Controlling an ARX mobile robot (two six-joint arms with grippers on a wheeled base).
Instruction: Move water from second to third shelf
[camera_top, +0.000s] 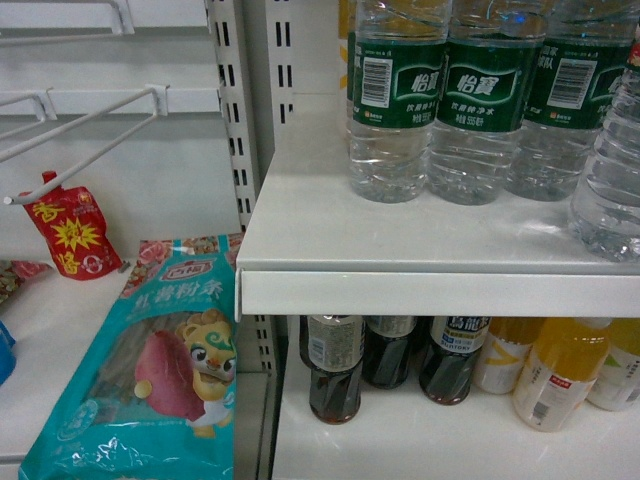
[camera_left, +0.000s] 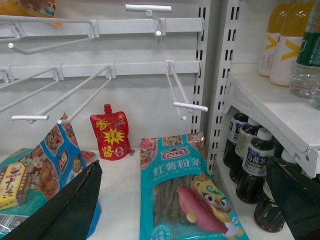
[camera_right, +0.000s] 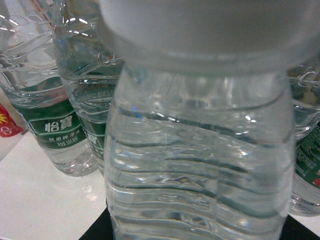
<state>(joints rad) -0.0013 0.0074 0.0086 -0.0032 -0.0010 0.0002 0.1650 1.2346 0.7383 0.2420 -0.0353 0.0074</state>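
Observation:
A clear ribbed water bottle (camera_right: 200, 165) fills the right wrist view, and my right gripper (camera_right: 197, 232) is shut on it, with a dark finger showing at each lower side of the bottle. In the head view this bottle (camera_top: 610, 170) is at the far right, near the front of the upper white shelf (camera_top: 400, 292), in front of a row of three green-labelled water bottles (camera_top: 485, 110). The right gripper itself is out of the head view. My left gripper (camera_left: 182, 200) hangs open and empty over the left bay.
Dark tea bottles (camera_top: 335, 370) and orange drinks (camera_top: 560, 370) stand on the shelf below. The left bay holds a teal noodle packet (camera_top: 150, 370), a red sauce pouch (camera_top: 70, 232) and white peg hooks (camera_left: 180, 95). A slotted upright (camera_top: 235, 120) divides the bays.

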